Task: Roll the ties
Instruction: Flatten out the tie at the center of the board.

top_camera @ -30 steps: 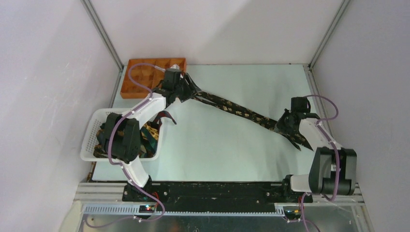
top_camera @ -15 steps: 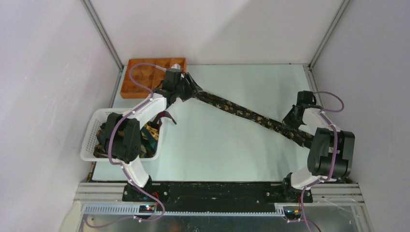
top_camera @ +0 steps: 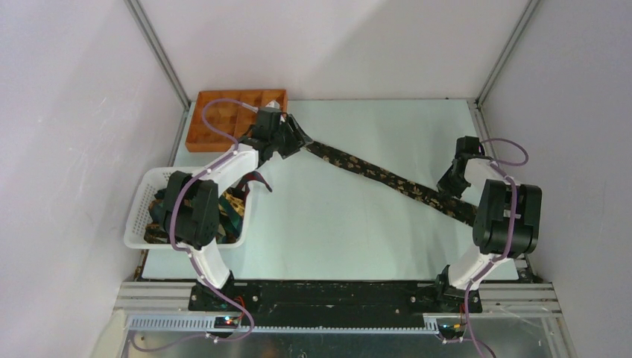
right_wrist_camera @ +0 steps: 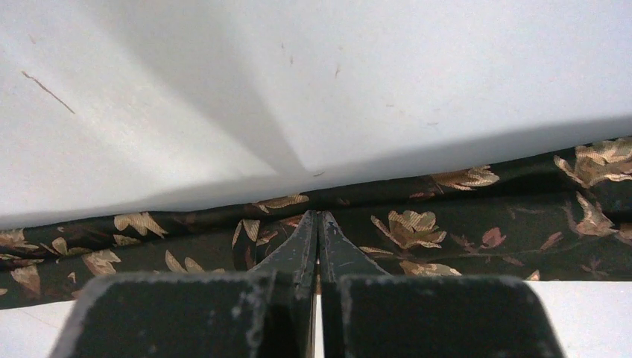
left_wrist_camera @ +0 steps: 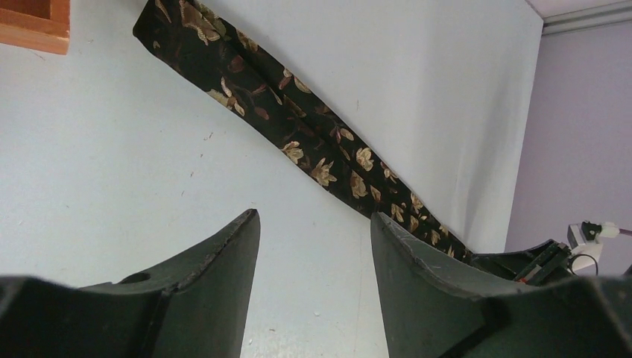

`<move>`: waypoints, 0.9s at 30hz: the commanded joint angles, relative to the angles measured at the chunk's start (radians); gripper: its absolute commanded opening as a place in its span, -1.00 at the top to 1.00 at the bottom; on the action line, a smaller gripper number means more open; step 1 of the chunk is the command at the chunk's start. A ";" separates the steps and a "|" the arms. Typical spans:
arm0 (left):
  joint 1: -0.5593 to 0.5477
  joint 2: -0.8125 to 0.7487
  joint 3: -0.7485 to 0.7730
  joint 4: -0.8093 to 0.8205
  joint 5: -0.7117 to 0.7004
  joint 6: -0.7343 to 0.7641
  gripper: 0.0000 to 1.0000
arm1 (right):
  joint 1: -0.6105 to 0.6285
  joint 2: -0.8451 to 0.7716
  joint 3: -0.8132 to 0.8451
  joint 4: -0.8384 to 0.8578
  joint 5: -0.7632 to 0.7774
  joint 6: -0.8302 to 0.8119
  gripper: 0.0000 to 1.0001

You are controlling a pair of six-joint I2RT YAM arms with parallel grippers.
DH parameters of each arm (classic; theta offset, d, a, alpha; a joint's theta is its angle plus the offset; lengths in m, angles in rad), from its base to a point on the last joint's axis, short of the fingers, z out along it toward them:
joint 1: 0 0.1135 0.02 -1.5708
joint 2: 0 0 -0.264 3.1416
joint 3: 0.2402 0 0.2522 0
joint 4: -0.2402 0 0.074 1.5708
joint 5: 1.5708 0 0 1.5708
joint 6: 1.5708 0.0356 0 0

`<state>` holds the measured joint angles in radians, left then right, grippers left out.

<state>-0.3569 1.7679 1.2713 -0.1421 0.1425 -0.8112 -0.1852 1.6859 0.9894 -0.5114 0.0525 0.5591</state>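
- The tie (top_camera: pixel 380 175) lies flat and straight across the bench (top_camera: pixel 335 239). It runs on a slant from the far-left corner towards the right edge.
- A second ago its far-left end already lay on the bench by the open left gripper (left_wrist_camera: pixel 313 218). That end is still down on the bench, just beside the corner of the tray (top_camera: pixel 200 140).
- The left gripper has let go. Its jaws stand apart with nothing between them, and the tie lies beyond the fingertips.
- The right arm has moved away from the near-right corner in that same second. The right gripper (right_wrist_camera: pixel 318 218) has shifted a little towards the right edge, which seems to have drawn the cloth out straight.
- The right gripper is clenched, with its fingertips together and resting on the middle of the tie's width. Whether any cloth is pinched between them I cannot tell.
- For the task, this looks like laying out finished and rolling not yet begun. No part of the tie is curled. A roll would likely start from one end while the other stays pinned.
- Count: one tie laid out, one orange tray at the far-left corner and one white basket (top_camera: pixel 136 218) at the left edge.
- More ties (top_camera: pixel 232 206) sit in a tangled heap in the basket, too tangled to count.
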 commanded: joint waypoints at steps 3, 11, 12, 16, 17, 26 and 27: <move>-0.004 -0.023 0.018 0.023 0.002 0.013 -0.26 | -0.012 -0.142 0.026 -0.017 0.052 0.019 0.87; -0.004 -0.045 0.002 0.027 -0.007 0.016 -0.28 | -0.100 -0.310 -0.066 -0.012 0.013 0.053 0.10; -0.004 -0.047 0.000 0.026 -0.009 0.018 -0.28 | -0.100 -0.315 -0.067 -0.017 0.021 0.053 0.08; -0.004 -0.064 -0.004 0.025 -0.021 0.023 -0.35 | -0.035 -0.351 -0.067 -0.024 0.087 0.070 0.01; -0.004 -0.070 -0.007 0.026 -0.024 0.020 -0.40 | -0.013 -0.358 -0.067 -0.012 0.113 0.083 0.00; -0.002 -0.120 -0.001 -0.032 -0.083 0.041 -0.57 | 0.347 -0.225 0.040 0.034 0.269 0.166 -0.07; -0.001 -0.123 0.000 -0.041 -0.099 0.047 -0.58 | 0.399 -0.188 0.051 0.037 0.289 0.170 -0.07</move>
<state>-0.3569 1.7176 1.2713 -0.1520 0.1040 -0.8024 0.0921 1.4109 0.9585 -0.5209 0.2314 0.6781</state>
